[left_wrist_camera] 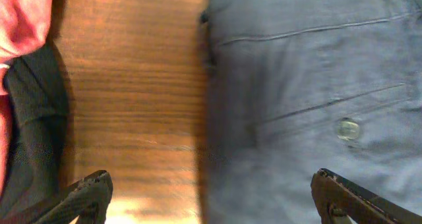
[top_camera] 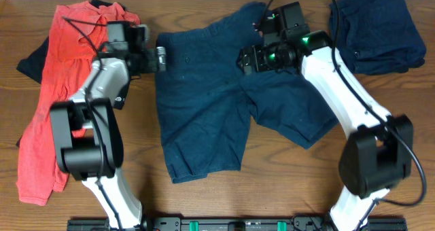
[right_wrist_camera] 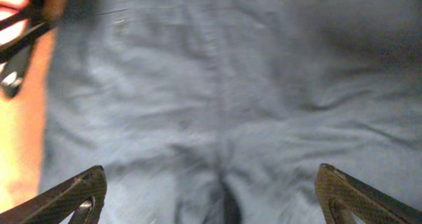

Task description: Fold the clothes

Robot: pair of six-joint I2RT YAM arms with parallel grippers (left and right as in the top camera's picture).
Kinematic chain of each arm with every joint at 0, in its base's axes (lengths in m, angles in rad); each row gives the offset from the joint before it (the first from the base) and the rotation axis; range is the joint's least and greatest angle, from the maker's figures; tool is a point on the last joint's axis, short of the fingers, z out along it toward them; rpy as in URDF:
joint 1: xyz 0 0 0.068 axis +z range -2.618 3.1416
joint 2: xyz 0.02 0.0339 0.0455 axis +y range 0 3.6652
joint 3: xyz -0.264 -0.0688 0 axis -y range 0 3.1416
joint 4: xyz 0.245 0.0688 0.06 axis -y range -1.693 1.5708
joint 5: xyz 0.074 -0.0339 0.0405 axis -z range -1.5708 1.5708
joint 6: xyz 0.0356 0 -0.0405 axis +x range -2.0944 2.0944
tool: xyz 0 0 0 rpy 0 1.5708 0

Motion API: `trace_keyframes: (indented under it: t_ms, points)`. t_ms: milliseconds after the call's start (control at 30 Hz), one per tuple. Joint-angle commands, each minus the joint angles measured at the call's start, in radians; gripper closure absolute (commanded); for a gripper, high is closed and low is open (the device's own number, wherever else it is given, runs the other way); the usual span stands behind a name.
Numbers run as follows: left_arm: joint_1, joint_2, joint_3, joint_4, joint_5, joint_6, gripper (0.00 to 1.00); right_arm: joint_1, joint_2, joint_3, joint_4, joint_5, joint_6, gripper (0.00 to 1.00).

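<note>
Dark navy shorts (top_camera: 211,95) lie spread flat in the middle of the wooden table, waistband toward the back. My left gripper (top_camera: 161,58) is open at the waistband's left edge; the left wrist view (left_wrist_camera: 211,197) shows its fingers straddling the fabric edge, with a button (left_wrist_camera: 348,129) on the shorts (left_wrist_camera: 310,99). My right gripper (top_camera: 243,59) is open over the upper middle of the shorts; the right wrist view (right_wrist_camera: 211,197) shows wrinkled navy cloth (right_wrist_camera: 217,99) and the crotch seam between the fingers. Neither holds anything.
A red garment (top_camera: 51,102) lies at the left over a black item (top_camera: 30,61). A folded navy garment (top_camera: 374,30) sits at the top right. Cables run above both arms. The table's front edge holds a black rail (top_camera: 204,224).
</note>
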Motion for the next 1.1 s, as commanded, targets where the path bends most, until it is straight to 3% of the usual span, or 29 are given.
trace_keyframes:
  t_ms: [0,200,400,433,500,567,633,667,733,867,1067]
  points:
    - [0.021,0.058,0.034,0.006,0.18,0.031,0.02,0.013,-0.024,0.007,-0.031,0.047,-0.034,0.01]
    - [0.008,0.08,0.034,0.024,0.182,0.031,0.0,0.021,-0.055,0.007,-0.056,0.04,-0.033,0.01]
    - [-0.022,0.108,0.034,0.019,0.149,0.053,0.11,0.021,-0.055,0.007,-0.081,-0.008,-0.034,0.06]
    - [-0.023,0.119,0.034,0.02,0.148,0.053,0.16,0.021,-0.055,0.007,-0.087,-0.008,-0.034,0.09]
    - [-0.023,0.133,0.034,0.019,0.147,0.052,0.35,0.021,-0.055,0.007,-0.099,-0.008,-0.034,0.16]
    - [-0.02,0.134,0.034,0.011,0.126,0.032,0.71,0.021,-0.055,0.007,-0.11,-0.007,-0.034,0.22]
    - [-0.018,0.122,0.034,-0.007,0.084,0.002,0.9,0.02,-0.055,0.007,-0.118,-0.007,-0.033,0.25]
    - [-0.018,0.11,0.034,-0.028,0.063,0.0,0.94,0.02,-0.055,0.007,-0.121,-0.007,-0.033,0.26]
    - [-0.018,0.086,0.034,-0.079,0.023,-0.006,0.94,0.02,-0.055,0.007,-0.127,-0.005,-0.033,0.27]
    - [-0.017,0.009,0.034,-0.242,-0.098,-0.136,0.94,0.021,-0.054,0.007,-0.143,0.03,-0.017,0.27]
    - [-0.016,-0.101,0.034,-0.552,-0.097,-0.266,0.94,0.021,-0.05,0.006,-0.164,0.085,0.022,0.27]
